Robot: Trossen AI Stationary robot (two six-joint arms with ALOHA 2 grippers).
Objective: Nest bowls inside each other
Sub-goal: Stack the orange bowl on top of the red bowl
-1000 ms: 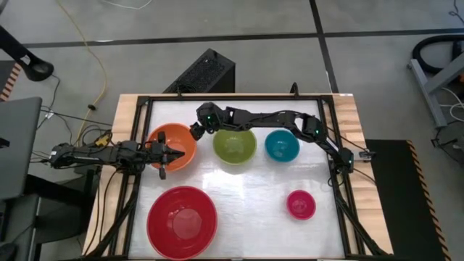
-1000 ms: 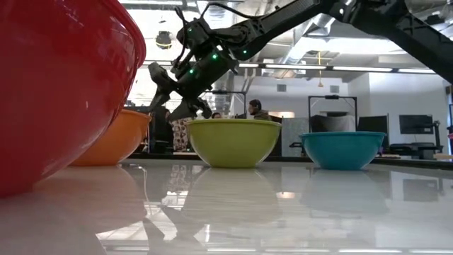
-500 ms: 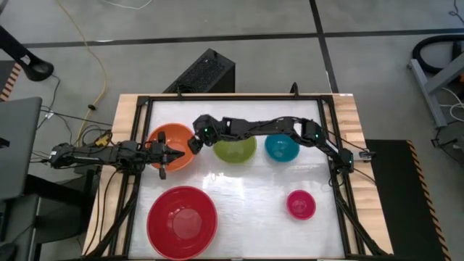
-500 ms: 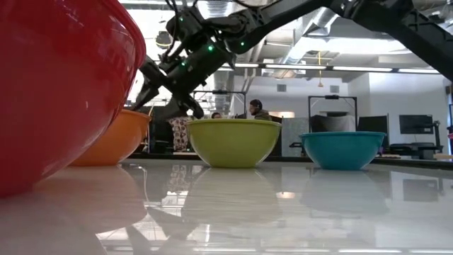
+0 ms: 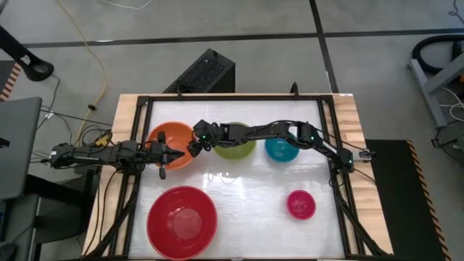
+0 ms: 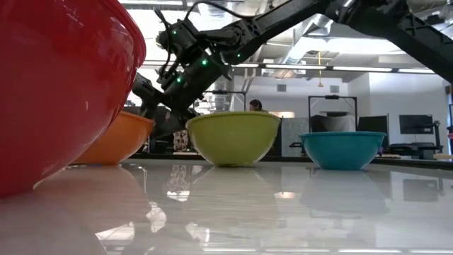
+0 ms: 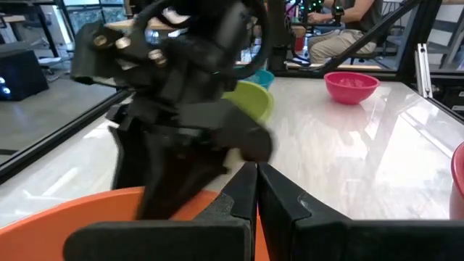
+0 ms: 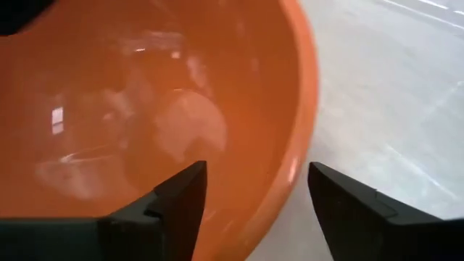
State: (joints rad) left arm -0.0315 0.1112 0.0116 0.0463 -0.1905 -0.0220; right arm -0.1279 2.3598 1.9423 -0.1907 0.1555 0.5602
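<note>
Five bowls stand on their bases on the white table. The orange bowl (image 5: 171, 139) is at the far left, with the lime green bowl (image 5: 236, 150) and the teal bowl (image 5: 278, 150) to its right. The red bowl (image 5: 181, 221) is near left and the pink bowl (image 5: 301, 204) near right. My right gripper (image 5: 193, 145) is open at the orange bowl's right rim (image 8: 306, 109), one finger (image 8: 180, 199) over the inside and the other finger (image 8: 344, 206) outside; I cannot tell whether they touch it. My left gripper (image 7: 256, 190) is shut, level above that bowl's left side.
My right arm (image 5: 268, 130) stretches from the table's right edge across the teal and lime green bowls. A black frame (image 5: 217, 98) runs around the table. Bare white surface (image 5: 250, 196) lies between the red and pink bowls. People sit in the room beyond the far edge.
My right gripper has come down and toward the table's near edge, from beside the lime green bowl's far left to the orange bowl's right rim, staying open. In the low view the lime green bowl's rim now stands a little higher than before.
</note>
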